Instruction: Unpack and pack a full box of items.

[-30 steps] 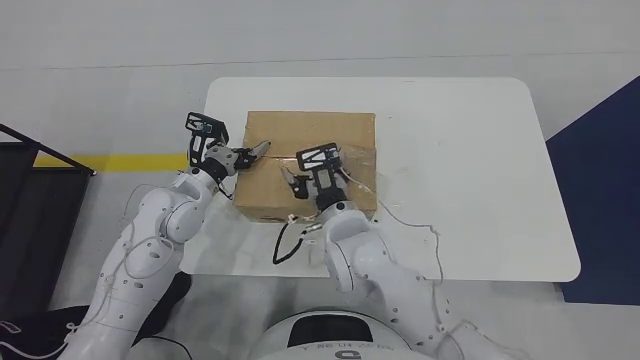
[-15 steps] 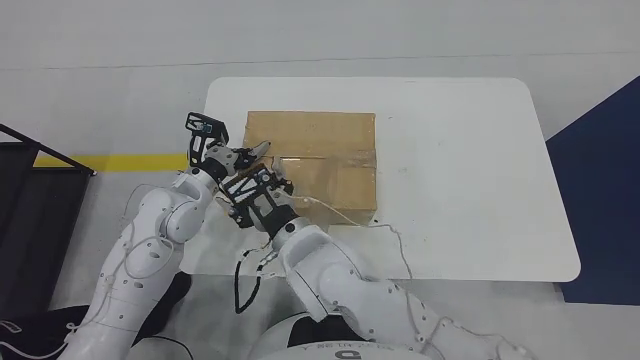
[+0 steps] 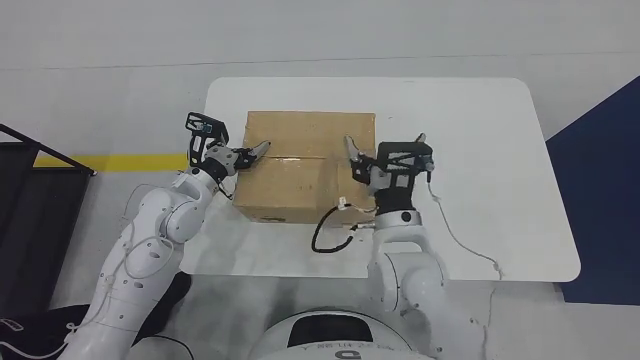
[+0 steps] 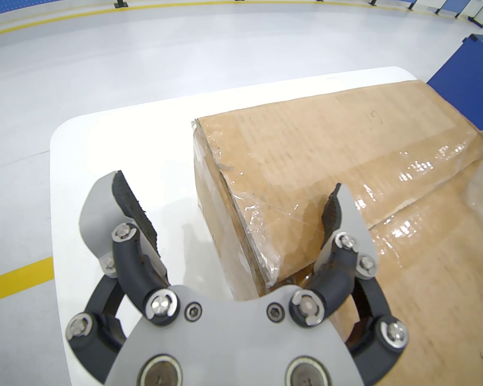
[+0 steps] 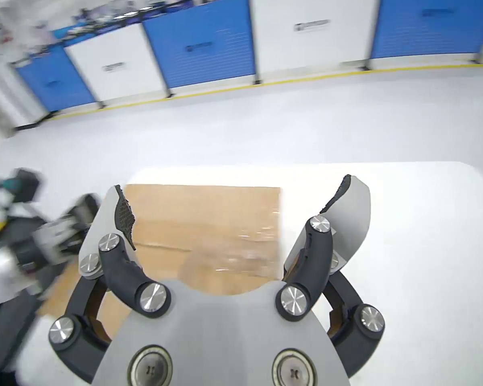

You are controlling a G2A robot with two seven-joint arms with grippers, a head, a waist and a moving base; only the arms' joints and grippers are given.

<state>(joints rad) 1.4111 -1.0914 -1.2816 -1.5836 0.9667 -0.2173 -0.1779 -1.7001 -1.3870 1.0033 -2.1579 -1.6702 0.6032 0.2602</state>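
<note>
Here's the brown cardboard box (image 3: 310, 165), sealed with glossy clear tape, sitting on the left half of the white rounded table (image 3: 470, 140). The left gripper (image 4: 228, 190) is at the box's left edge, fingers spread wide astride it (one over the lid, one out over the table). The right gripper (image 5: 232, 186) hovers at the box's right edge, fingers likewise apart, gripping nothing.

Top view looks straight down on the whole counter (image 3: 480, 160), left wrist view close at the box (image 4: 306, 154) corner, right wrist view farther, sharing that box top
</note>
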